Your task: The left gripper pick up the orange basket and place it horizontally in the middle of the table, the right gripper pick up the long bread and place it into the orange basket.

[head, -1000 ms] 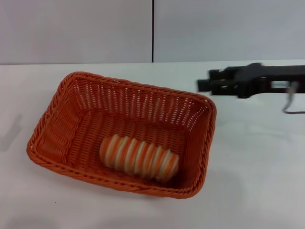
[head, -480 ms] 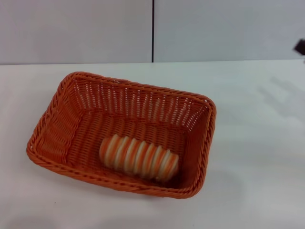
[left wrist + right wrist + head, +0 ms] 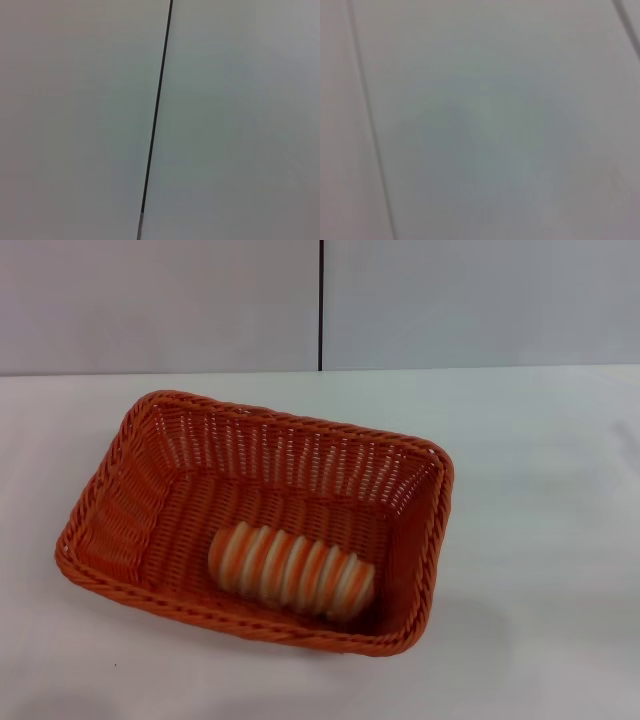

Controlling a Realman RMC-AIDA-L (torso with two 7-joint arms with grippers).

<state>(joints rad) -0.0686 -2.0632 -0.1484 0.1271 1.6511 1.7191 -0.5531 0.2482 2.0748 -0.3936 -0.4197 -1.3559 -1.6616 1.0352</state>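
The orange basket (image 3: 150, 505) rests on the white table (image 3: 540, 540), a little left of centre in the head view, with its long side running left to right and slightly skewed. Inside it, toward the near right corner, lies the long bread (image 3: 291, 570), striped orange and cream, flat on the basket floor. Neither gripper shows in the head view. Both wrist views hold only a plain grey wall with a dark seam.
A grey panelled wall (image 3: 450, 300) with a vertical dark seam (image 3: 321, 305) stands behind the table's far edge. White tabletop stretches to the right of the basket and in front of it.
The right gripper, which was above the table at the right a second ago, has withdrawn rightward out of the head view. Basket and bread have not moved.
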